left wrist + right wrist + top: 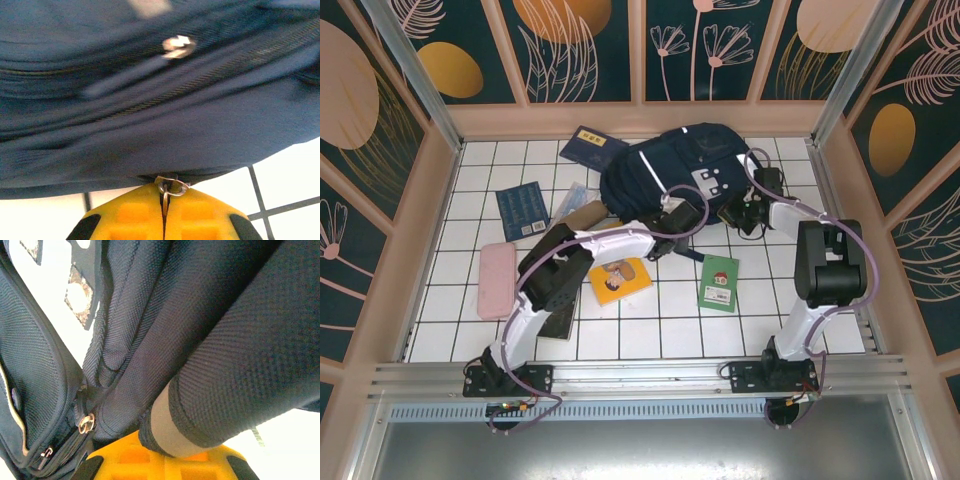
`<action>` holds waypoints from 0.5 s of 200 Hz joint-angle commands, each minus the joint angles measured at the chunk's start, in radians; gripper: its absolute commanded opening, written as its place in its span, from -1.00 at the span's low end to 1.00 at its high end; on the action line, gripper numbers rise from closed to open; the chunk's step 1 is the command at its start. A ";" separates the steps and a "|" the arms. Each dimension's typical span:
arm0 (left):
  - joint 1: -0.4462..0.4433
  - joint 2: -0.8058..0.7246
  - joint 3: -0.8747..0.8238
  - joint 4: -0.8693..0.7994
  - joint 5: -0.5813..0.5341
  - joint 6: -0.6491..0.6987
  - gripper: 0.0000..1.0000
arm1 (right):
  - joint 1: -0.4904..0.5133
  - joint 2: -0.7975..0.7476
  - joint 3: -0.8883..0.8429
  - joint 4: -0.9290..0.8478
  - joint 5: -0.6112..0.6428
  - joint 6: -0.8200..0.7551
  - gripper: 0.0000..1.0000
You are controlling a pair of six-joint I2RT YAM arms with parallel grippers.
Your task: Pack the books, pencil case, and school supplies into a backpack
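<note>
Unzipping was judged in hand: backpack (670, 165) at worktop's (760, 310) back centre, left hand (165, 197) clamped on its zipper pull (172, 186), right hand (160, 452) pinched on its fabric (225, 365); a steady drag on the pull was needed next.

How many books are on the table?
5: yellow-labelled navy book at the back, other navy book left, black book under the left arm, yellow-orange book and green booklet in front. The backpack may hide more.
</note>
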 commanded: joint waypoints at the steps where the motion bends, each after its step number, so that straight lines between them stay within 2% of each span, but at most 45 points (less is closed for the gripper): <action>1: 0.041 -0.093 -0.062 0.003 -0.008 -0.035 -1.00 | -0.046 -0.043 -0.018 0.011 0.068 -0.027 -1.00; 100: 0.243 -0.272 -0.298 0.027 -0.020 -0.027 -1.00 | -0.109 -0.058 -0.016 -0.004 0.093 -0.044 -1.00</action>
